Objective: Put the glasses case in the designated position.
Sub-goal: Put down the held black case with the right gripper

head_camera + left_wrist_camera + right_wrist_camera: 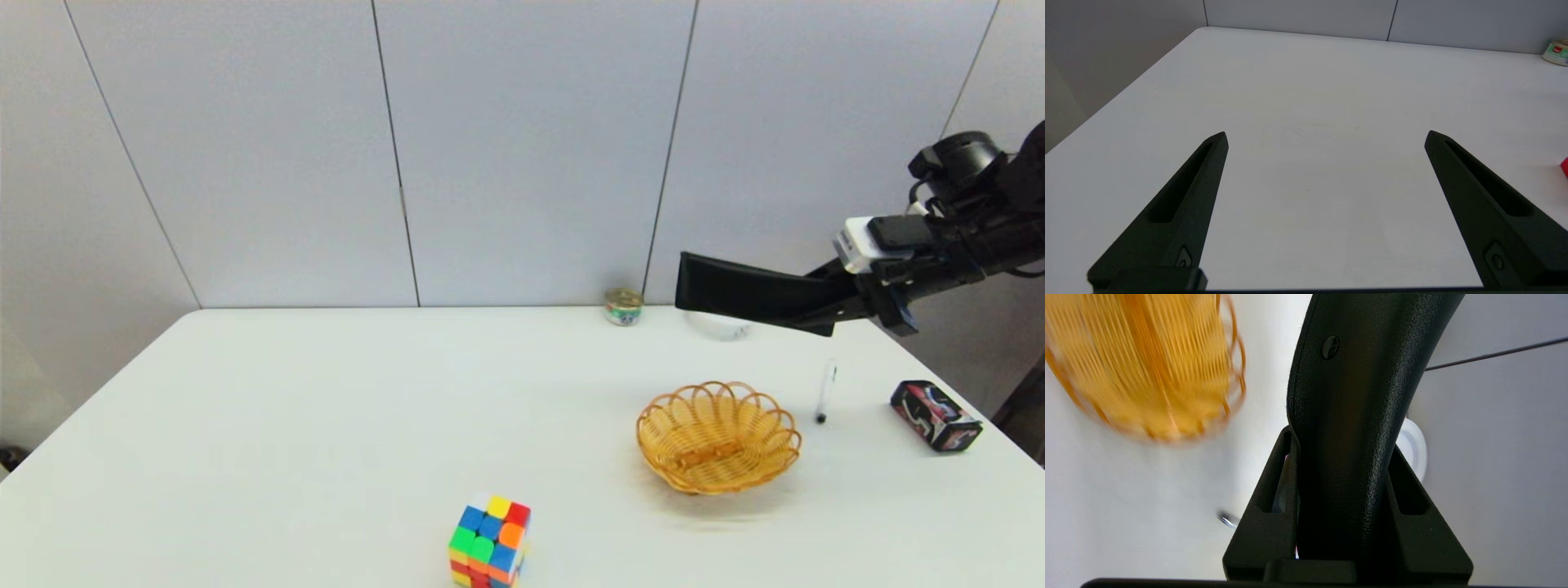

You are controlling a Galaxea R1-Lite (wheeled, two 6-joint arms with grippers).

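Your right gripper (845, 304) clamps the glasses case (747, 292) by one end, carrying it clear above the worktop's (326, 425) far right corner, beyond the basket (718, 437). Your left gripper (1327, 139) hangs spread and empty.

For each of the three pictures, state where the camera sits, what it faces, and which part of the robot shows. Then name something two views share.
Head view: on the head, looking down at the white table; right gripper holds the glasses case aloft.
Left wrist view: behind the open left gripper, facing bare tabletop.
Right wrist view: behind the right gripper's fingers clamping the case.
Shared: the wicker basket shows in head and right wrist views.
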